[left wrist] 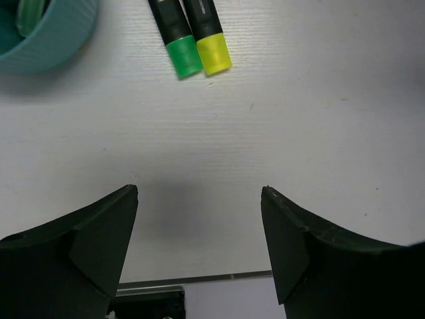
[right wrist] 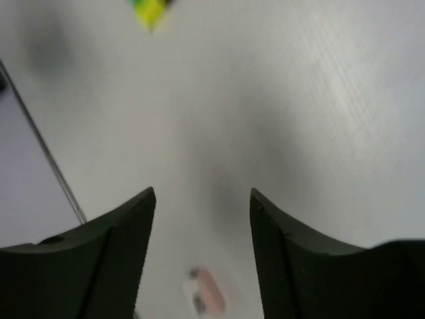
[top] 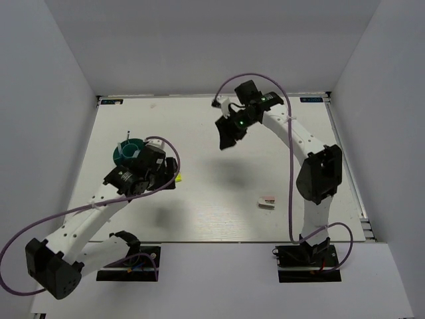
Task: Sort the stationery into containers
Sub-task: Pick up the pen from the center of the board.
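The round teal holder (top: 126,154) stands left of centre, with a thin blue pen (top: 126,137) upright in it. In the left wrist view its wall (left wrist: 50,40) is at the top left, with a pale green item (left wrist: 30,13) inside. Two black markers lie side by side next to it, one with a green end (left wrist: 184,57) and one with a yellow end (left wrist: 214,53). My left gripper (top: 166,176) (left wrist: 199,191) is open and empty above bare table, short of the markers. My right gripper (top: 229,136) (right wrist: 202,193) is open, empty and raised. The pink-and-white block (top: 267,201) (right wrist: 207,296) lies on the table.
The white table (top: 219,212) is walled by grey panels at the left, back and right. Its near edge (left wrist: 199,278) shows under my left gripper. The yellow marker tip (right wrist: 149,10) shows blurred at the top of the right wrist view.
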Available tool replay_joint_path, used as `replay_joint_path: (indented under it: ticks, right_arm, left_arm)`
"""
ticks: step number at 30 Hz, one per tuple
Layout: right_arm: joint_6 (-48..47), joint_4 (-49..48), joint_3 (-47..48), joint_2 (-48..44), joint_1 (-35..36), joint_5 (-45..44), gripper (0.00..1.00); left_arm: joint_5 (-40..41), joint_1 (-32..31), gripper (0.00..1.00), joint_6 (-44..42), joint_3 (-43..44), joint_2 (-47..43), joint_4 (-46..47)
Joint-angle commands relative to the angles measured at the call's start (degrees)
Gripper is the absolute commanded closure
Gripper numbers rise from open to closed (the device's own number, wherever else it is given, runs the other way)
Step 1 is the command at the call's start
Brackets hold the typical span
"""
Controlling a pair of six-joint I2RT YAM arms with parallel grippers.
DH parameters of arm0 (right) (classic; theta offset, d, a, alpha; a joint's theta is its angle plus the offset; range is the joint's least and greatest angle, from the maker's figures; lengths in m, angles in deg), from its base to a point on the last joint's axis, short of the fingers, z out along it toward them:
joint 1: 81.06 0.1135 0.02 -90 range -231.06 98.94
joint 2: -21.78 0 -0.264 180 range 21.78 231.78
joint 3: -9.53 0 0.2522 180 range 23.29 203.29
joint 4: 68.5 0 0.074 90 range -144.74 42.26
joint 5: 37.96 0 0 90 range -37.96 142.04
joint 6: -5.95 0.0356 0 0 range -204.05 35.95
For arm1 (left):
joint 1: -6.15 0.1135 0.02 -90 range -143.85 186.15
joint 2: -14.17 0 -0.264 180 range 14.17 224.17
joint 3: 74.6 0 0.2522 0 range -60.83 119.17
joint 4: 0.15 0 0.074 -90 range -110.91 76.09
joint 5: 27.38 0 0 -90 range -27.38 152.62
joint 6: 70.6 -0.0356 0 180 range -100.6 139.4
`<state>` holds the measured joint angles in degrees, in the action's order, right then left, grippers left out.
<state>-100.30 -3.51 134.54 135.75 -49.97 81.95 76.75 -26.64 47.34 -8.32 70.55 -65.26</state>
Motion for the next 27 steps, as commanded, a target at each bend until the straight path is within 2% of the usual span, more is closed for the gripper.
replay_joint_path:
  ticks: [1,3,4,5,6,7,9,10,11,12,13,14,16,17,18,21,27]
  right_arm:
    - [-17.5,22.2,-7.4,-6.0,-0.5,-2.0,0.35]
    - [-22.1,23.5,-14.1,-11.4,-0.9,-3.0,0.31]
    - [-23.7,21.7,-19.4,-13.1,-1.0,-4.3,0.31]
    - [-23.7,20.1,-25.0,-18.9,-1.1,-6.1,0.31]
    - [-24.1,14.8,-27.5,-20.5,-1.1,-6.8,0.31]
    - [-23.8,13.3,-33.5,-23.7,-1.0,-8.1,0.34]
    - [-23.7,10.3,-36.3,-26.9,-1.2,-9.9,0.48]
    - [-23.4,10.2,-37.2,-28.2,-1.5,-10.0,0.59]
    - [-23.0,10.1,-39.2,-28.6,-1.5,-10.2,0.81]
    - [-22.9,10.4,-39.8,-29.9,-1.5,-10.1,0.93]
    - [-23.0,10.7,-40.7,-30.2,-1.7,-10.1,1.00]
    - [-23.1,10.3,-41.6,-30.6,-2.0,-10.2,1.00]
    - [-23.2,9.7,-43.3,-32.5,-2.4,-10.5,0.97]
    - [-23.1,9.3,-43.8,-32.9,-2.6,-10.8,0.92]
    - [-23.1,8.9,-45.5,-34.1,-2.7,-11.2,0.82]
    - [-22.4,7.2,-47.3,-34.7,-3.0,-11.1,0.75]
    - [-19.7,3.5,-50.1,-34.7,-4.2,-7.9,0.72]
  left_arm:
    - [-2.0,0.1,0.14,0.8,-0.9,2.8,4.3]
    - [-1.1,0.1,0.13,1.5,-1.0,5.5,4.9]
    - [-0.9,0.0,0.13,1.6,-1.0,6.1,5.1]
    - [-0.7,0.2,0.13,2.4,-0.8,7.0,5.8]
    - [0.1,0.0,0.13,2.8,-0.5,9.3,6.2]
    - [0.5,0.1,0.16,3.2,-0.3,10.3,7.0]
    - [2.2,-0.2,0.19,4.7,0.3,13.1,7.9]
    - [2.7,0.0,0.22,5.1,0.7,15.1,8.4]
    - [3.1,0.6,0.28,6.2,1.1,16.9,8.7]
    - [3.3,1.0,0.31,6.6,1.3,18.0,9.8]
    - [3.3,1.4,0.34,7.5,2.0,20.3,9.9]
    - [3.1,2.2,0.40,7.8,2.1,21.1,10.2]
    - [3.4,3.2,0.41,8.6,2.9,22.4,11.4]
    - [3.5,3.6,0.41,8.9,2.9,24.2,11.9]
    - [3.6,4.1,0.41,9.0,3.1,24.7,12.1]
    - [4.6,5.5,0.41,9.6,3.8,27.5,12.9]
    - [6.2,6.8,0.40,8.8,6.5,31.9,14.3]
